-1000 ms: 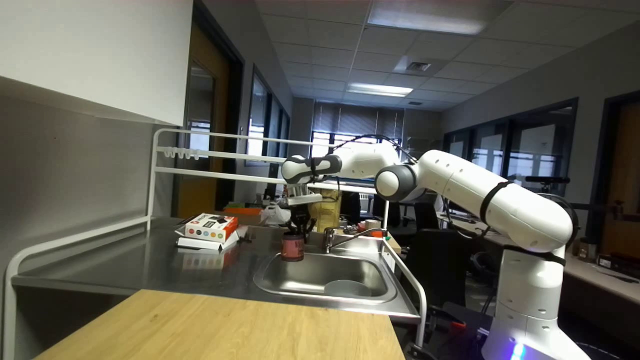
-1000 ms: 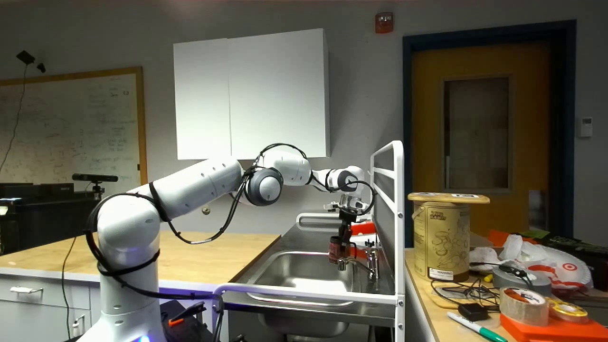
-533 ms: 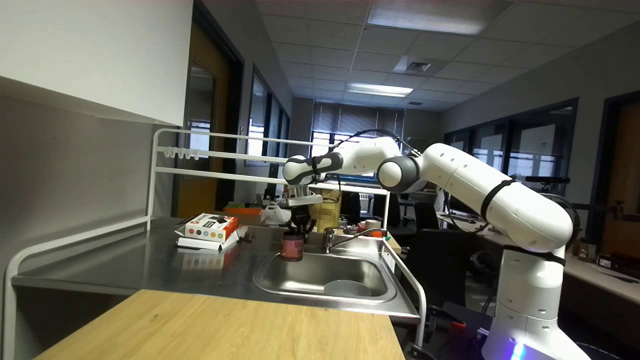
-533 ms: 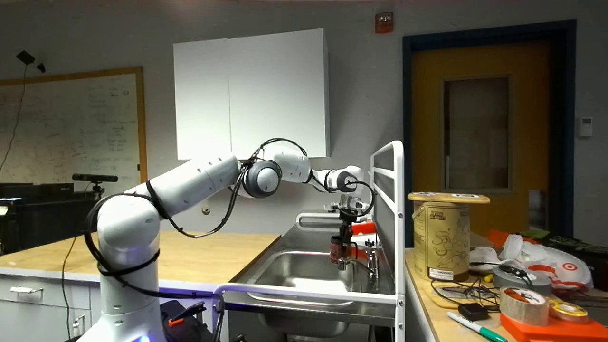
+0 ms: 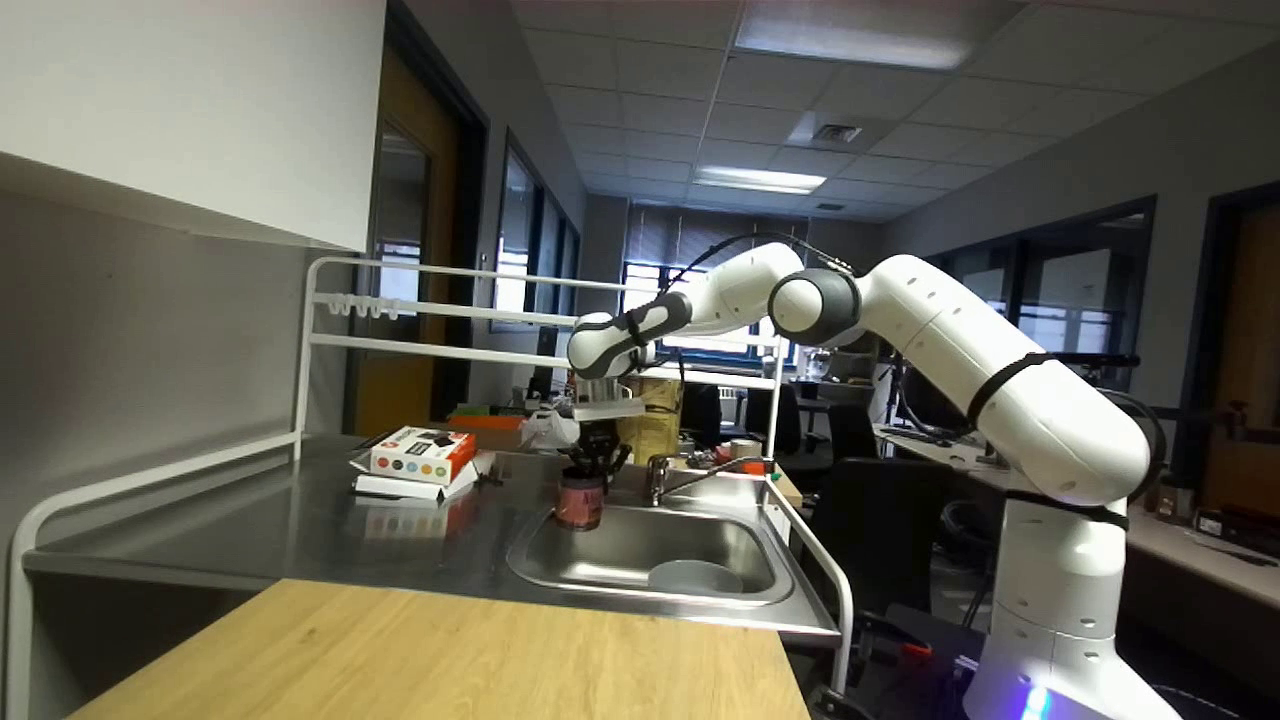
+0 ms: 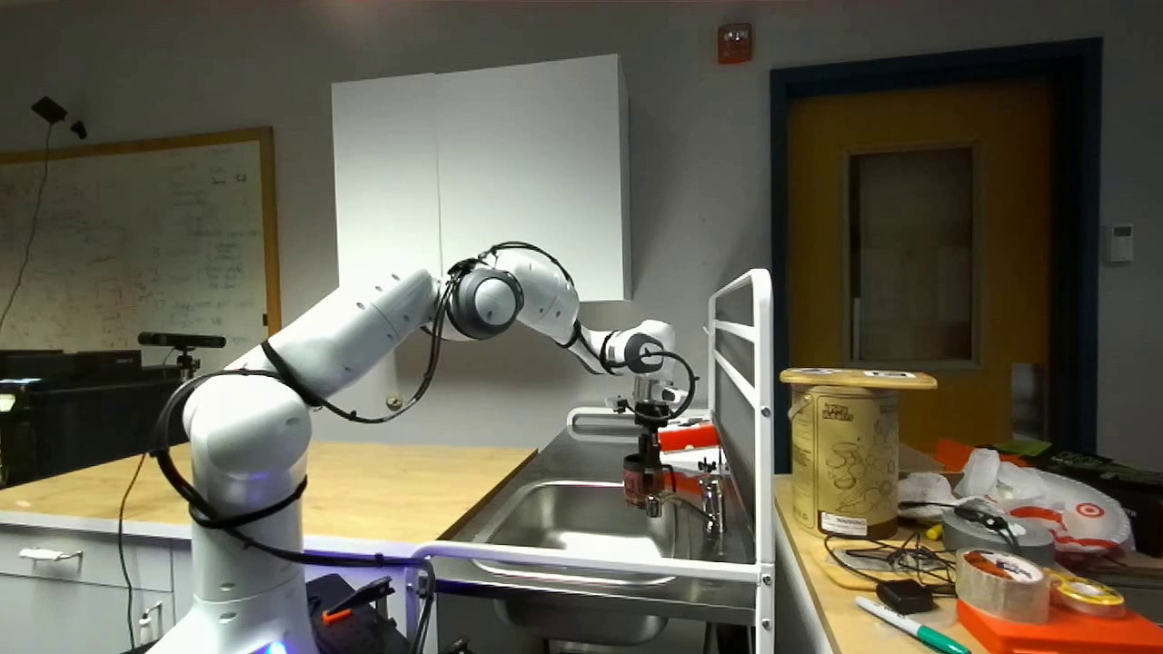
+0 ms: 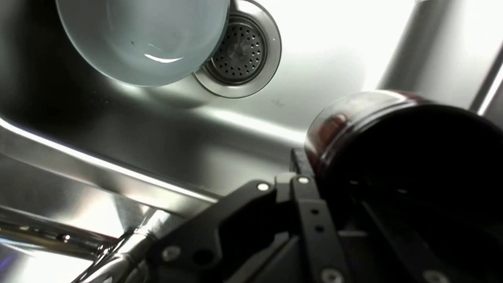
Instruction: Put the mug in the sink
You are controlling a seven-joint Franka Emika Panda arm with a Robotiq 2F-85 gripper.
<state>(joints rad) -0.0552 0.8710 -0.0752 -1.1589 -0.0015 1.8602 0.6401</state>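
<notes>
The mug [image 5: 580, 505], dark reddish-pink and roughly upright, is held at the sink's far corner by the faucet; it also shows in an exterior view [image 6: 635, 483]. In the wrist view the mug [image 7: 332, 131] is at the right, its opening black. My gripper [image 5: 592, 468] reaches down from above and is shut on the mug. In the wrist view one finger [image 7: 301, 162] lies against the mug's side; the other is lost in the dark. The steel sink [image 5: 640, 545] lies below, its basin [image 7: 334, 67] filling much of the wrist view.
A pale bowl [image 5: 693, 576] sits in the sink beside the drain [image 7: 237, 51]. The faucet [image 6: 713, 504] stands close to the mug. A white rack [image 5: 450, 352] runs behind the counter. A red and white box [image 5: 420, 455] lies on the counter.
The arm's elbow has risen and the arm has drawn back. The mug has moved slightly with the gripper, away from the rack and toward the basin. The gripper stays shut on it.
</notes>
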